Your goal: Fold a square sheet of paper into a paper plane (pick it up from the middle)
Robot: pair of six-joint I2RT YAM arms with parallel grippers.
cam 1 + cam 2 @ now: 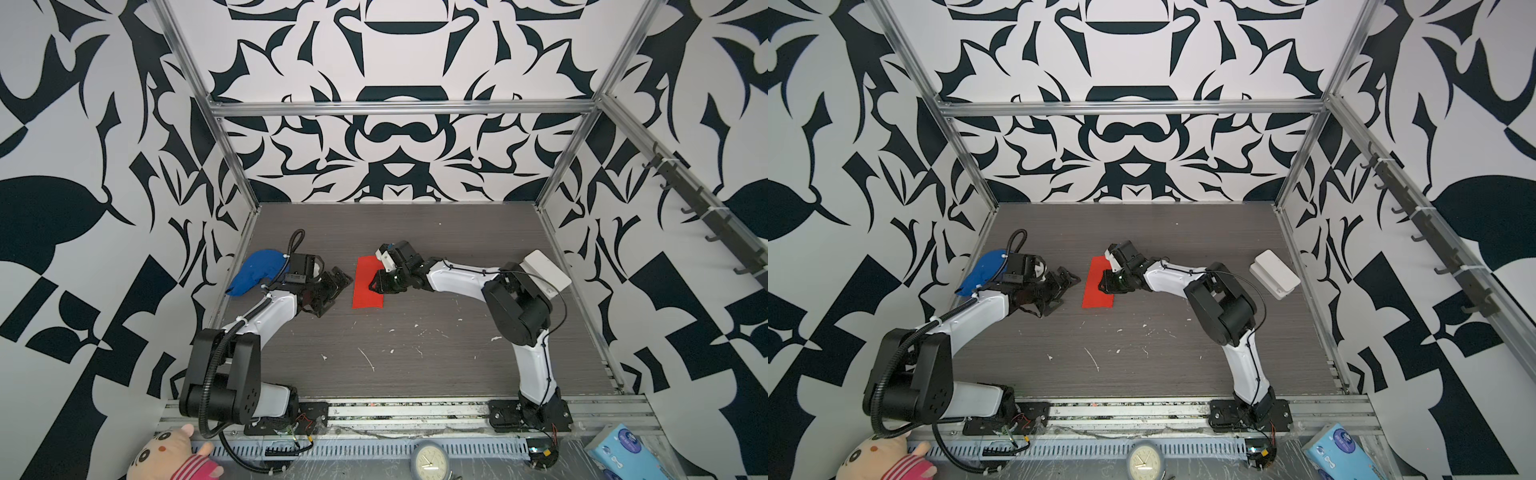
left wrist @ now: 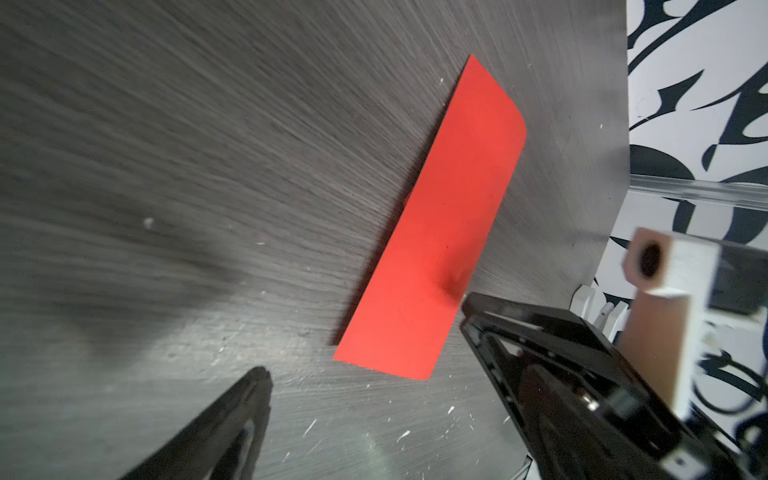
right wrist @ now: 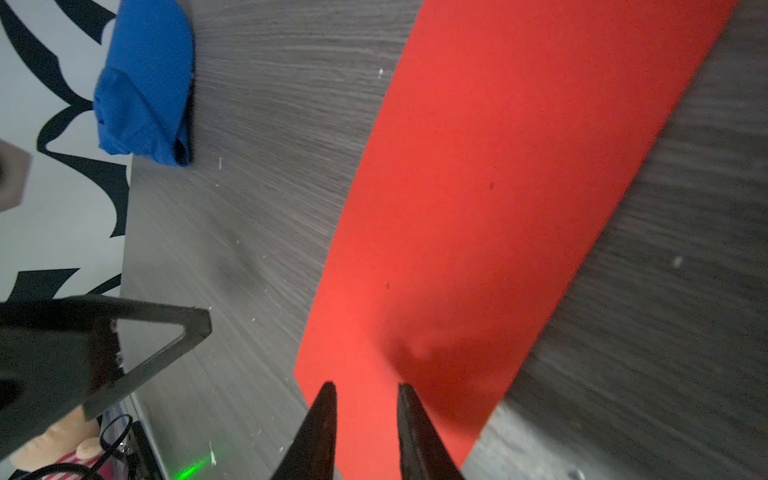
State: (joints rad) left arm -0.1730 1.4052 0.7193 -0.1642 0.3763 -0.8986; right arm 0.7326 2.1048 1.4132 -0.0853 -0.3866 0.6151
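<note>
The square sheet of paper (image 1: 368, 282) (image 1: 1098, 282) is bright red and lies flat on the dark table as a narrow rectangle, folded in half. My right gripper (image 1: 376, 284) (image 3: 365, 384) hangs low over its right edge, jaws a narrow gap apart with flat paper (image 3: 498, 187) showing between the tips. A small pucker sits just ahead of one tip. My left gripper (image 1: 334, 291) (image 1: 1067, 292) stands wide open just left of the paper, holding nothing. In the left wrist view the paper (image 2: 440, 224) lies ahead of one finger (image 2: 249, 399). No paper plane shape shows.
A blue cloth lump (image 1: 257, 270) lies behind the left wrist by the left wall. A white box (image 1: 546, 270) sits at the right wall. A plush toy (image 1: 174, 453), a clock (image 1: 430, 459) and a tissue pack (image 1: 623, 453) lie past the front rail.
</note>
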